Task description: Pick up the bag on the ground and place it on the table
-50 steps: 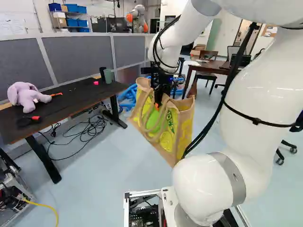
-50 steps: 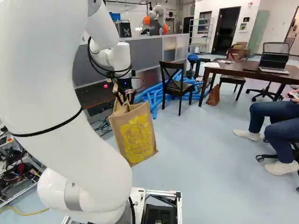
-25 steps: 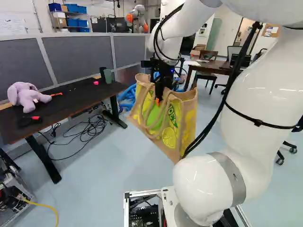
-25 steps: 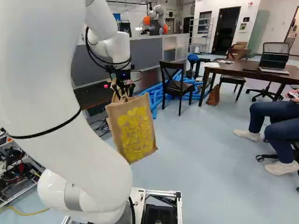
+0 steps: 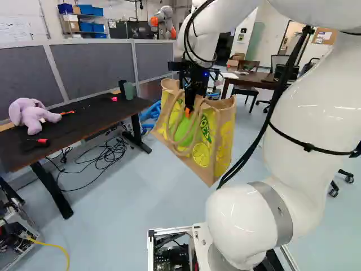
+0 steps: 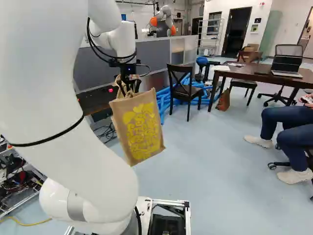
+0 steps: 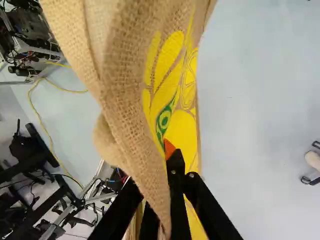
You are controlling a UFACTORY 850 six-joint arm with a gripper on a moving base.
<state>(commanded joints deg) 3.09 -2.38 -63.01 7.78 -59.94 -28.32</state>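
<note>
- Left base view: the pincer [image 5: 189,107] is clamped on the handles [image 5: 194,121] of the bag [image 5: 211,138], out past the far end of the worktop [image 5: 84,119] and apart from it.
- The bag hangs tilted above the floor [image 5: 130,197], to the right of the worktop in this view. The lift seems still under way, and the step to follow looks like the carry across to the worktop.
- On the worktop, a plush elephant [image 5: 32,114] sits toward one end and a green cup [image 5: 128,91] toward the other. The stretch between them would probably suit the bag best.
- Right base view: the bag hangs just in front of the worktop's visible corner, its printed side in plain sight. A chair [image 6: 183,90] stands to the right of the worktop in this view.
- The next move likely calls for swinging the arm toward the worktop, with the bag's bottom raised above the edge; whether it is high enough already, this view cannot settle. If low, it could snag there or push the cup.
- Wrist view: handle cloth runs down between the pincer's fingers, an orange pad [image 7: 169,149] showing beside it. The worktop cannot be made out surely here. Once over it, the pincer should lower the bag until its base bears, then let go.
</note>
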